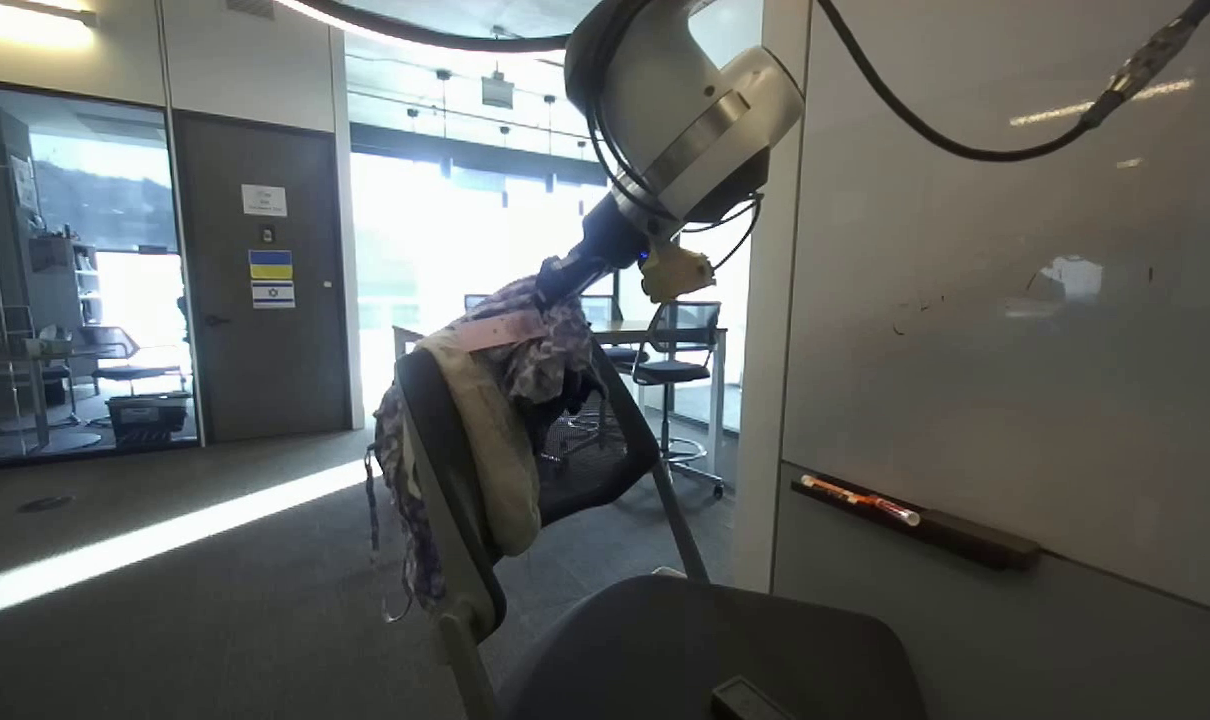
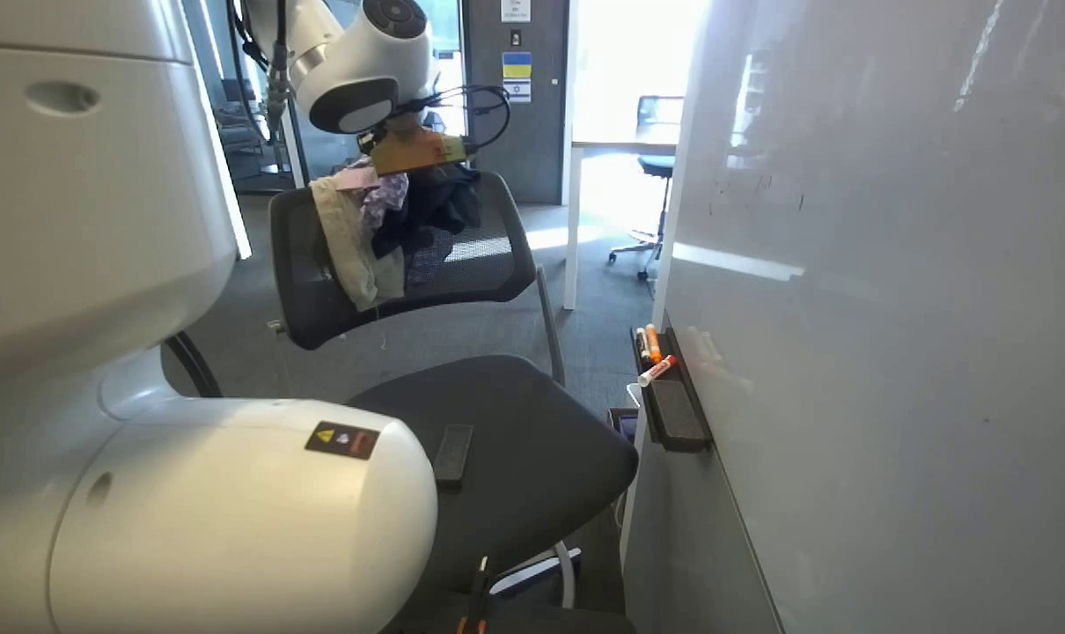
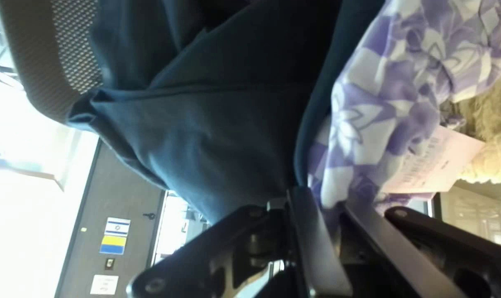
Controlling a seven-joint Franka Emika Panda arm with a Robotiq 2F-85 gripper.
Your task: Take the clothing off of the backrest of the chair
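One grasp looks made; lifting should come next. In an exterior view, your pincer meets the clothing draped over the mesh backrest; you'd want to pull up and clear before swinging away. The grey floor is partly sunlit. In an exterior view, a dark block lies on the seat, near a whiteboard. In the wrist view, you're pinching the clothing's purple part; whether the navy cloth is caught, you can't tell.
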